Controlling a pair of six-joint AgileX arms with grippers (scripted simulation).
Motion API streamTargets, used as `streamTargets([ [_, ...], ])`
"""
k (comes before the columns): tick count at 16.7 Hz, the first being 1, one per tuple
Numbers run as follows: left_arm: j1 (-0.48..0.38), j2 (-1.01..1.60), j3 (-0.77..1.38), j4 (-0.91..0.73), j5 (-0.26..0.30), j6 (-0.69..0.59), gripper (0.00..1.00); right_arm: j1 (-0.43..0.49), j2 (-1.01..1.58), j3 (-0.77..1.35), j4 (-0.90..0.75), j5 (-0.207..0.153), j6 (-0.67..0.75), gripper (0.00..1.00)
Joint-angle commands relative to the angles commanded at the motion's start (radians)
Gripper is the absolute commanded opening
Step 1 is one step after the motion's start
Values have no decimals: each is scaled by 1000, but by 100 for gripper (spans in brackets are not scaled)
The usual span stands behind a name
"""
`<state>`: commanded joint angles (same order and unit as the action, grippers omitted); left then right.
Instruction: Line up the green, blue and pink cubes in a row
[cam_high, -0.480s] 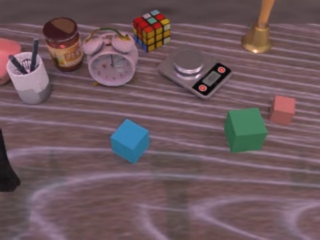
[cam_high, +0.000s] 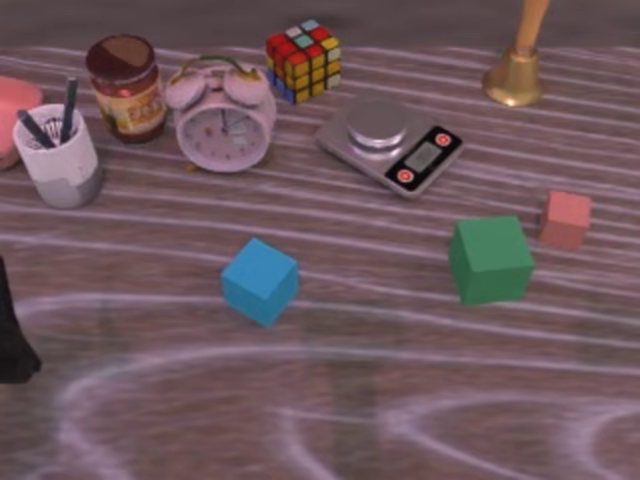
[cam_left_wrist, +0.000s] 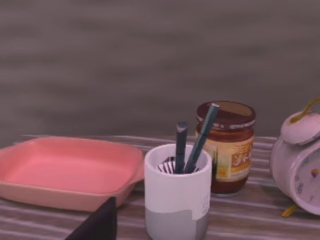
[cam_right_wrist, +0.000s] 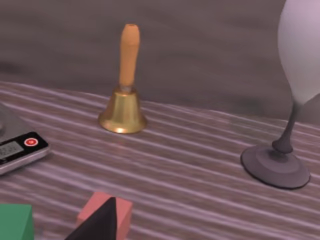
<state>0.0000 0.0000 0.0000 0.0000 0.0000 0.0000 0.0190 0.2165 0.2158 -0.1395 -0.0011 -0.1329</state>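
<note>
Left tool (cam_high: 12, 340) sits at the tabletop's (cam_high: 330, 400) left edge; can't tell its state. Right tool isn't in the top view; only a dark fingertip (cam_right_wrist: 102, 222) shows in its wrist view, state can't be told. Blue cube (cam_high: 260, 281) lies right of the left tool, well apart. Green cube (cam_high: 490, 259) is farther right, pink cube (cam_high: 566, 220) just beside it. Pink cube sits directly ahead of that right fingertip.
</note>
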Motion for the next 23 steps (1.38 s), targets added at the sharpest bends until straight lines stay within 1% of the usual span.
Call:
streamTargets([
  [4, 0, 0, 0, 0, 0, 0, 100, 22, 354, 323, -197, 3, -181, 100],
  [11, 0, 0, 0, 0, 0, 0, 100, 71, 1213, 972, -631, 9, -561, 100],
  [14, 0, 0, 0, 0, 0, 0, 100, 92, 1522, 1220, -800, 9, -712, 100],
  [19, 0, 0, 0, 0, 0, 0, 100, 120, 1908, 1575, -1005, 7, -910, 100],
  [23, 0, 0, 0, 0, 0, 0, 100, 133, 2073, 1741, -1089, 5, -999, 100],
])
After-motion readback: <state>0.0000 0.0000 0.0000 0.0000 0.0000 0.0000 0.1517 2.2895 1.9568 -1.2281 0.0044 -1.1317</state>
